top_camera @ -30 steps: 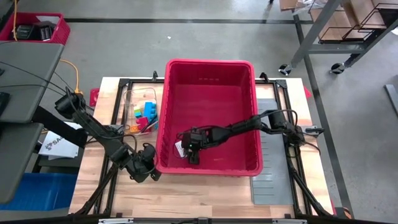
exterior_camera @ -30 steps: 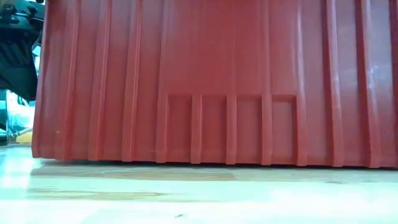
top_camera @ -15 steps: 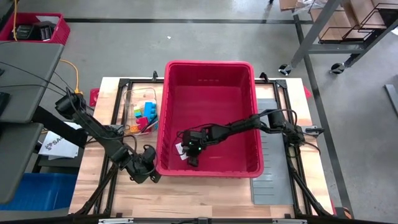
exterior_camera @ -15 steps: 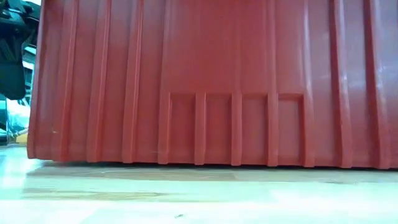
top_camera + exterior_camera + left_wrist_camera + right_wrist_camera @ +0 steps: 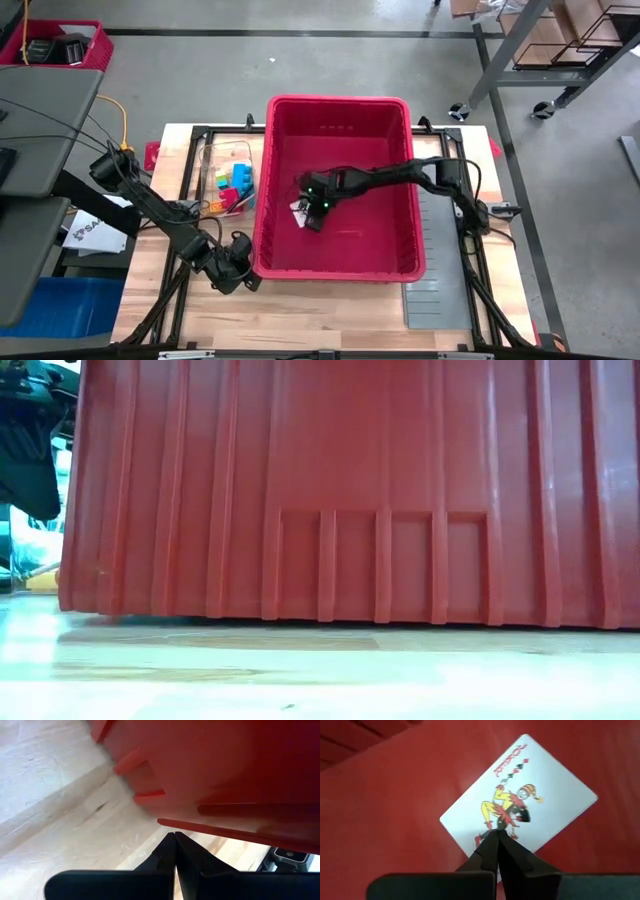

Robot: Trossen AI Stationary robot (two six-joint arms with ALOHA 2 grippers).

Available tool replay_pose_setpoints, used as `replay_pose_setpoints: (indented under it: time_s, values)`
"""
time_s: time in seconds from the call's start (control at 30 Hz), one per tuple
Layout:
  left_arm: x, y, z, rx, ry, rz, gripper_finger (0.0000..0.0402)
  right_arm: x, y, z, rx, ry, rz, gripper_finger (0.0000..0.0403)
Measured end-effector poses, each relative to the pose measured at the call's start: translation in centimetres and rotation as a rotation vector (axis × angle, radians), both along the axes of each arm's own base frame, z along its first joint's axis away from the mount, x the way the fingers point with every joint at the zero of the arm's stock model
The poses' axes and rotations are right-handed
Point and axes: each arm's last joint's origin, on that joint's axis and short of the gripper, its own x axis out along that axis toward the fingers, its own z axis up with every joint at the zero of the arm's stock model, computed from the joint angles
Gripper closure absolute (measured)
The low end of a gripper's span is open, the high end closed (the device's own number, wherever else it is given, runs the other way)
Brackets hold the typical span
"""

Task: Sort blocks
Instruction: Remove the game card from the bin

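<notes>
High view: right tool (image 5: pixel 312 215) has moved up the red bin (image 5: pixel 338 108) since a moment ago, now clenched on a joker card (image 5: pixel 520 800) — not a block.
Left tool (image 5: pixel 228 268): clenched, empty, at the bin's corner on the bench (image 5: pixel 330 310).
Blocks (image 5: pixel 233 187): in the clear tray (image 5: pixel 213 152) left of the bin — sorting not advanced.

glossy red plastic bin (image 5: pixel 337 115), pale wood table (image 5: pixel 330 315)

A white playing card (image 5: pixel 520 805) shows the word "JOKER" printed in red capitals along one edge, beside small red and black suit symbols and a drawing of a jester. Left of the bench, a white paper sheet (image 5: pixel 85 232) carries dark letters starting "SA".
</notes>
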Motion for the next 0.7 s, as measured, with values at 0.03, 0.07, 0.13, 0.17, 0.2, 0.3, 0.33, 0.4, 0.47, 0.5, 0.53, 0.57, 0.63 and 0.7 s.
replay_pose_setpoints:
  time_s: [0.03, 0.07, 0.13, 0.17, 0.2, 0.3, 0.33, 0.4, 0.47, 0.5, 0.53, 0.57, 0.63, 0.7]
  values:
    - [0.0, 0.0, 0.0, 0.0, -0.001, 0.0, 0.0402, -0.1, -0.4, 0.1, 0.018, -0.006, 0.013, 0.0403]
    - [0.0, 0.0, 0.0, 0.0, -0.001, 0.001, 0.0402, -0.1, -0.7, 0.2, 0.026, -0.013, 0.02, 0.0403]
    - [0.0, 0.0, 0.0, 0.001, -0.002, -0.002, 0.0402, -0.2, -1.1, 0.6, 0.038, -0.025, 0.02, 0.0403]
    - [0.0, 0.0, 0.0, 0.003, -0.003, 0.0, 0.0402, -0.3, -1.5, 0.9, 0.053, -0.037, 0.018, 0.0403]
    - [0.0, 0.0, 0.0, 0.005, -0.004, 0.0, 0.0402, -0.3, -1.8, 1.2, 0.065, -0.048, 0.012, 0.0403]
    - [0.0, 0.0, -0.1, 0.017, -0.004, -0.007, 0.0402, -0.6, -2.6, 2.7, 0.053, -0.087, 0.003, 0.0403]
    - [0.0, 0.0, -0.1, 0.023, -0.005, -0.009, 0.0402, -0.7, -3.0, 3.2, 0.025, -0.105, 0.001, 0.0403]
    - [0.0, 0.0, -0.1, 0.035, -0.006, -0.015, 0.0402, -0.9, -4.2, 4.5, -0.026, -0.138, -0.041, 0.0403]
    - [0.0, 0.0, -0.1, 0.041, -0.006, -0.016, 0.0402, -1.2, -5.3, 5.0, -0.043, -0.147, -0.072, 0.0399]
    - [0.0, 0.0, -0.1, 0.041, -0.006, -0.02, 0.0402, -1.4, -5.7, 4.9, -0.04, -0.14, -0.08, 0.0394]
    - [-0.1, 0.0, 0.0, 0.039, 0.0, -0.033, 0.0402, -1.6, -6.1, 4.7, -0.029, -0.124, -0.086, 0.0386]
    - [-0.1, 0.0, 0.1, 0.034, 0.007, -0.052, 0.0402, -1.8, -6.3, 4.5, -0.011, -0.106, -0.087, 0.0376]
    - [-0.3, -0.3, 0.7, 0.004, 0.007, -0.095, 0.0402, -1.9, -6.3, 4.3, 0.021, -0.1, -0.071, 0.0347]
    - [-0.4, -0.8, 2.0, -0.043, -0.019, -0.152, 0.0401, -1.8, -5.9, 4.2, 0.04, -0.097, -0.048, 0.0313]
